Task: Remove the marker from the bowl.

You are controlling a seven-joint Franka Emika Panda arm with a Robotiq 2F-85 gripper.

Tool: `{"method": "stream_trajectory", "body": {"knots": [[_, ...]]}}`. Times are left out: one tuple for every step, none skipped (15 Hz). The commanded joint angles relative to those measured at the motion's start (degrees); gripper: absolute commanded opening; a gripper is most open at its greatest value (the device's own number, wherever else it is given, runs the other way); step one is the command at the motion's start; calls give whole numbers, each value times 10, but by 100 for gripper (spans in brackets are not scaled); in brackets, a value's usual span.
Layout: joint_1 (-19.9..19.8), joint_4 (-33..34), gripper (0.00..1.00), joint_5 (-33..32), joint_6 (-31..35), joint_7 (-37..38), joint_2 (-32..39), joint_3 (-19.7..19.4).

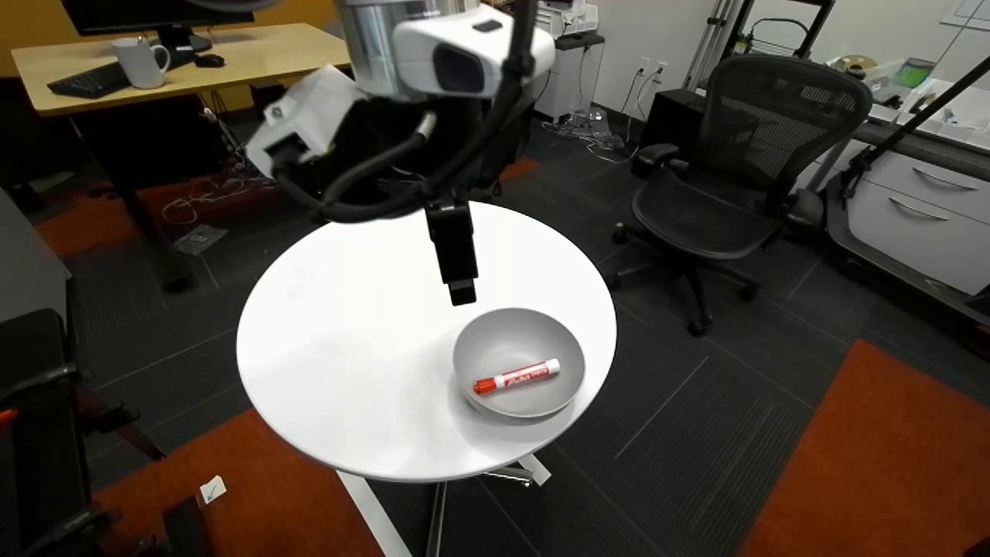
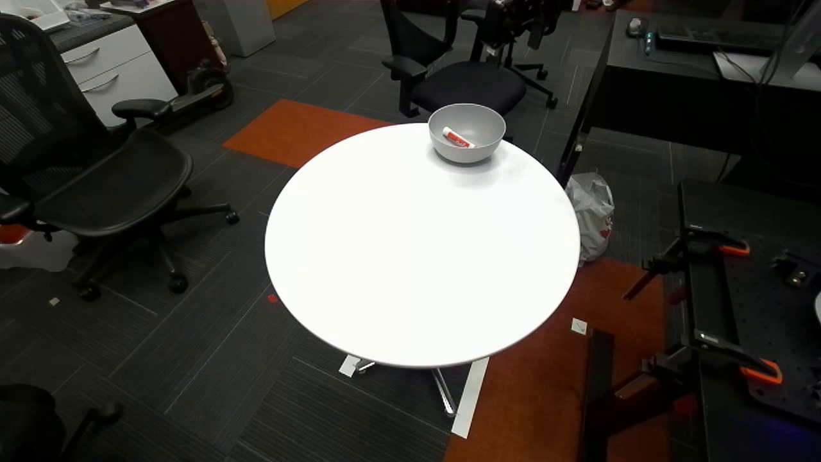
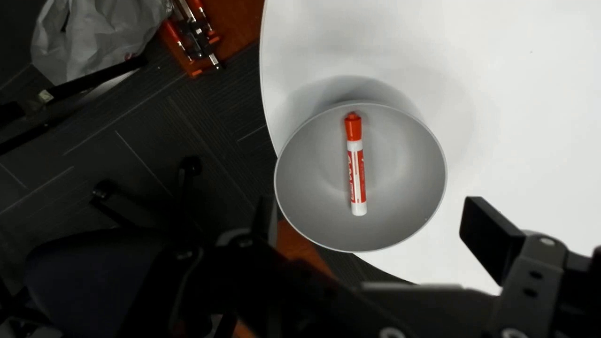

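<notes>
The red marker (image 1: 517, 376) with white parts lies inside the grey bowl (image 1: 503, 333). The marker (image 2: 458, 138) and bowl (image 2: 467, 157) also show in an exterior view with my gripper at the top edge. In the wrist view the marker (image 3: 357, 169) lies along the picture's height, red cap at the top, resting in the bowl (image 3: 408, 202). My gripper (image 3: 371, 209) is open and empty, its fingers wide apart with the bowl beyond them. In an exterior view the gripper (image 1: 462, 291) hangs above the table beside the bowl; only one finger shows clearly there.
The bowl stands close to the edge of the round white table (image 1: 356, 325), which also shows in an exterior view (image 2: 417, 256). A black office chair (image 1: 711, 186) stands near the table. A desk (image 1: 255, 54) with a mug (image 1: 141, 63) stands behind.
</notes>
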Motion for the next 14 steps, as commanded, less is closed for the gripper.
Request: {"method": "stream_trajectory", "body": {"knots": [[7,67,100,29,6,-35,75,-9],[10,79,100,28,9,-29,92,-11],[11,89,100,31,16,-22,108,-13],[12,99,100,32,22,-16,125,-15],[9,108,100,38,22,-26,138,-14],[7,116,100,43,26,-31,153,-14],[5,125,100,49,26,-36,166,-13],[2,132,100,57,28,-41,180,-10],[-1,141,100,67,27,-48,194,-7],[-2,150,100,73,27,-52,207,-6],[-3,158,100,79,27,-57,220,-6],[-3,167,100,82,25,-58,231,-7],[-3,176,100,85,25,-59,244,-8],[-4,185,100,86,25,-58,255,-9]]}}
